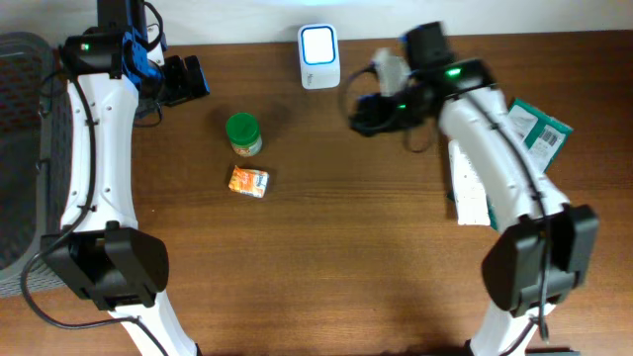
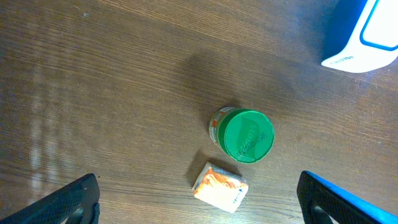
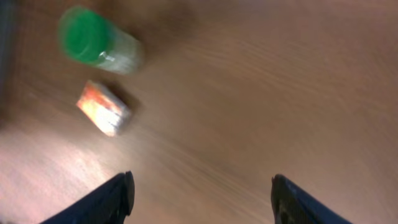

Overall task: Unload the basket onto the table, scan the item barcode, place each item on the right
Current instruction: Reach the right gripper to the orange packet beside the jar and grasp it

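On the table [image 1: 346, 247] near the scanner [image 1: 318, 56], the green-lidded jar [image 1: 243, 133] and orange packet [image 1: 248, 182] lie ungrasped; left gripper [image 1: 188, 77] and right gripper [image 3: 200, 186] gape empty. Likely pickup step: grasp 1, show its barcode.

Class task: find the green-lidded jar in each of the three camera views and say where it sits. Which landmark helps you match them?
Overhead: green-lidded jar left of centre, just above the orange packet.
Left wrist: jar right of centre, packet below it.
Right wrist: jar top left, blurred, packet below it.
Shared landmark: the orange packet beside the jar in all three views.
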You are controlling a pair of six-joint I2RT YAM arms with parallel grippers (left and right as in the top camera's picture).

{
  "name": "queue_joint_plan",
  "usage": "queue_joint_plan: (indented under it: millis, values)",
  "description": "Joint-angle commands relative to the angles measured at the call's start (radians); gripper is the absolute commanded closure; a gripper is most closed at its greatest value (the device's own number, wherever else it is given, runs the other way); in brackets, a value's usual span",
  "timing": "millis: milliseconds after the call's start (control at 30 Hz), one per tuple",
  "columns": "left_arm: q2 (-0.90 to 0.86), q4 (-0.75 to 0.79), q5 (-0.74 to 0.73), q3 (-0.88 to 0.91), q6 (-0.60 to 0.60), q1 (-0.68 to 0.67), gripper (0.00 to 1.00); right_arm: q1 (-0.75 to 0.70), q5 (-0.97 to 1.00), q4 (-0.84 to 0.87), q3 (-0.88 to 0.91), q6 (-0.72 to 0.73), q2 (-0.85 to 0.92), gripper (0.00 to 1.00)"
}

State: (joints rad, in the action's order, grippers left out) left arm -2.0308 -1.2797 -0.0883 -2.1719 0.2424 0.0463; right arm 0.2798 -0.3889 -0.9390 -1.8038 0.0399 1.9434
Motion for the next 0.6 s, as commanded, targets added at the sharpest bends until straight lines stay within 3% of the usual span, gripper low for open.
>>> queue_joint_plan:
  millis: [0,200,567]
  values:
    - [0.010,-0.001,0.007,-0.009,-0.006,0.002,0.01,0.136,-0.015,0.115,-0.012,-0.063,0.048,0.32]
    - [0.010,-0.001,0.007,-0.009,-0.006,0.002,0.01,0.304,0.042,0.371,-0.012,-0.130,0.225,0.42]
    - [0.010,-0.001,0.007,-0.009,-0.006,0.002,0.01,0.343,-0.004,0.442,-0.012,-0.137,0.371,0.49]
